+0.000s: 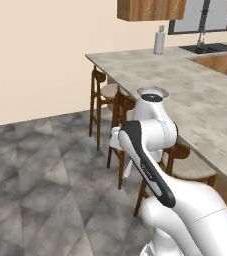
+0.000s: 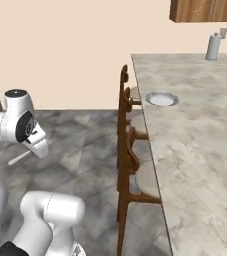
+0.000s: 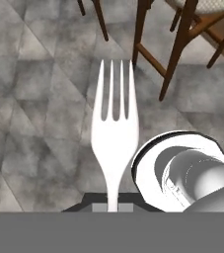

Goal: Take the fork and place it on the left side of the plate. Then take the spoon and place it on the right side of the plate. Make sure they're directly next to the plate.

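Gripper clamped shut on slim, smooth pale fork, four tines out over mottled grey stone floor. Round grey-rimmed plate lay on speckled counter beside wooden stools.

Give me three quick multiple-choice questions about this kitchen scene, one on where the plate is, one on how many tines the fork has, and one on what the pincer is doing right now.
1. Where is the plate?
A. On the floor
B. On the stone counter, near its edge above the stools
C. On a stool seat

2. How many tines has the fork?
A. Two
B. Six
C. Four

3. What is the state of the pincer?
A. Shut on the fork's handle
B. Open above the plate
C. Shut on a dark spoon

Answers: 1 B, the right base view shows it lying on the counter. 2 C, the hand view shows four pale prongs. 3 A, the handle runs down between the fingertips, over the floor.
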Motion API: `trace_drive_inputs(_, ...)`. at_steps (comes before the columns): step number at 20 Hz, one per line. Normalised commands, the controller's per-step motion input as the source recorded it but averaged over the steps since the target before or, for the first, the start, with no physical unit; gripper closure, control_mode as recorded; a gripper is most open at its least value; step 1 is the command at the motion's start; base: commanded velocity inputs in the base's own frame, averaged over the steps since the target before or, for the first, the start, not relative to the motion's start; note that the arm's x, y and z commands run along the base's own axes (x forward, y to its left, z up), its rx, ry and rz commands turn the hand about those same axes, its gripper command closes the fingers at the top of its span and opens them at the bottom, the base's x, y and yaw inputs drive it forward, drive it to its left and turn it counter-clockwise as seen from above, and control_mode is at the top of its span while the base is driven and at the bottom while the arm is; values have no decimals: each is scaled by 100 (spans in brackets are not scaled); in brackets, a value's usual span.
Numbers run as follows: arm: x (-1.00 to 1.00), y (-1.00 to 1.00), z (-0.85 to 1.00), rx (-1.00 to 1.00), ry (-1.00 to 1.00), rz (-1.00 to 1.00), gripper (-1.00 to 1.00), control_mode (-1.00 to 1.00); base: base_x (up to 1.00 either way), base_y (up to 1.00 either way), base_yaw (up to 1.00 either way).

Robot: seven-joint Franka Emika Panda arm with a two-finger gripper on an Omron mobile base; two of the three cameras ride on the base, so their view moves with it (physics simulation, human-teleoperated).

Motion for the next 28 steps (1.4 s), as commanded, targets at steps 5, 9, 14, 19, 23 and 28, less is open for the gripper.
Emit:
trace_drive_inputs(5,0,0,0,0,0,0,100,100,30,74,-20)
trace_drive_inputs(9,0,0,0,0,0,0,100,100,35,80,-10)
trace_drive_inputs(14,0,0,0,0,0,0,100,100,49,66,-21)
trace_drive_inputs(19,0,0,0,0,0,0,100,100,56,55,-30)
trace_drive_inputs(23,0,0,0,0,0,0,100,100,59,52,-32)
trace_drive_inputs(28,0,0,0,0,0,0,100,100,57,62,-23)
